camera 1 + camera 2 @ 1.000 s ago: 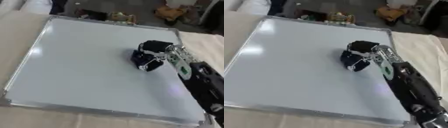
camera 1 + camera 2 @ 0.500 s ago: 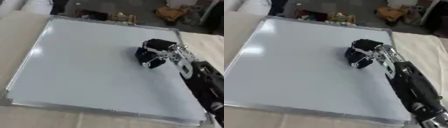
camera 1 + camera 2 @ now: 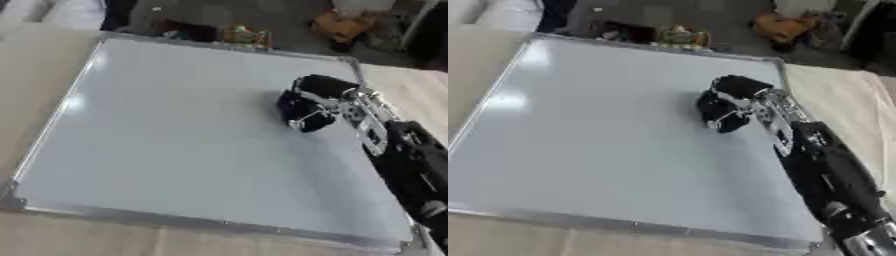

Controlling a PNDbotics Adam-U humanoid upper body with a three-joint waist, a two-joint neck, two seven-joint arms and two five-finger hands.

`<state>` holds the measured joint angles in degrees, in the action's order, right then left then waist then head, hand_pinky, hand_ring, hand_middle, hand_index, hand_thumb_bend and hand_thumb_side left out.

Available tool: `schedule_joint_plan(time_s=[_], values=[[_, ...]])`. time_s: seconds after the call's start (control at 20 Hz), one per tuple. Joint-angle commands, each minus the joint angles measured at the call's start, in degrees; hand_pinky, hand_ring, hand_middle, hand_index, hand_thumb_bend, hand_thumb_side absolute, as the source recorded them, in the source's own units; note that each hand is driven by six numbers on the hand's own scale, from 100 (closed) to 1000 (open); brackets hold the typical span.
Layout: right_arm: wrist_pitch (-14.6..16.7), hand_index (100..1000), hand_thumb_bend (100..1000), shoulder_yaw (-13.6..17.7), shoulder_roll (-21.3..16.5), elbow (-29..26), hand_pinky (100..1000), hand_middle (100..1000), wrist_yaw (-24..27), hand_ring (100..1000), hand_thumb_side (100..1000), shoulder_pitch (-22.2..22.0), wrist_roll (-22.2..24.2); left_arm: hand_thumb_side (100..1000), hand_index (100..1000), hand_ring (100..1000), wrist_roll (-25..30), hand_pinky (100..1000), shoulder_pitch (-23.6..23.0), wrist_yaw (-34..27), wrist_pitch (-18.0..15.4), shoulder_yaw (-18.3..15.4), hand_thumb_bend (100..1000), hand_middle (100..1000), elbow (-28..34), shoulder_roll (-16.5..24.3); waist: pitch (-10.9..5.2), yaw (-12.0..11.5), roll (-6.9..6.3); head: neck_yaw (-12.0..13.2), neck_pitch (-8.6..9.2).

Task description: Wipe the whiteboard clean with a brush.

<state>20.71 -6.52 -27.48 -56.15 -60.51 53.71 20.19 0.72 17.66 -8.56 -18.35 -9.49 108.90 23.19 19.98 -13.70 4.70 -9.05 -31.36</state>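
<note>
A large whiteboard (image 3: 166, 130) with a metal frame lies flat on the beige table and fills most of both views; its surface looks plain white with no marks that I can make out. My right hand (image 3: 317, 100) rests on the board's right half, with its fingers curled round a dark brush (image 3: 296, 111) pressed against the surface. The right arm (image 3: 824, 170) stretches from the lower right corner across the board's right edge. My left hand shows in no view.
Beyond the board's far edge lie dark clutter, a small yellowish object (image 3: 245, 36) and an orange-brown object (image 3: 337, 25). Beige table surface (image 3: 842, 105) borders the board on the left, right and front.
The board's frame has not shifted in the picture, so the camera stayed still. My right hand with the brush has slid a little toward the board's right side.
</note>
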Motion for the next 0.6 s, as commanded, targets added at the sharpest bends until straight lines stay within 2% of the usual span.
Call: schedule_joint_plan(time_s=[0.05, 0.4, 0.6], values=[[-1.3, 180, 100, 0.2, -1.4, 2.9, 609, 198, -3.1, 638, 223, 0.1, -1.9, 877, 393, 583, 0.1, 713, 0.5, -0.3, 0.1, -0.7, 308, 541, 0.8, 0.9, -0.51, 0.0, -0.58, -0.2, 0.62], [-2.3, 179, 100, 0.5, -1.0, 4.8, 602, 193, -5.6, 627, 223, 1.1, -5.1, 877, 392, 583, 0.1, 714, 0.5, -0.3, 0.0, -0.7, 308, 541, 0.8, 1.0, -0.48, -0.1, -0.56, -0.3, 0.69], [-1.4, 179, 100, -0.1, -1.1, 4.4, 599, 192, -5.6, 625, 222, 1.2, -5.6, 876, 392, 583, 0.1, 715, 0.6, -0.3, 0.0, -0.6, 309, 541, 0.8, 1.1, -0.51, 0.0, -0.51, -0.2, 0.6]])
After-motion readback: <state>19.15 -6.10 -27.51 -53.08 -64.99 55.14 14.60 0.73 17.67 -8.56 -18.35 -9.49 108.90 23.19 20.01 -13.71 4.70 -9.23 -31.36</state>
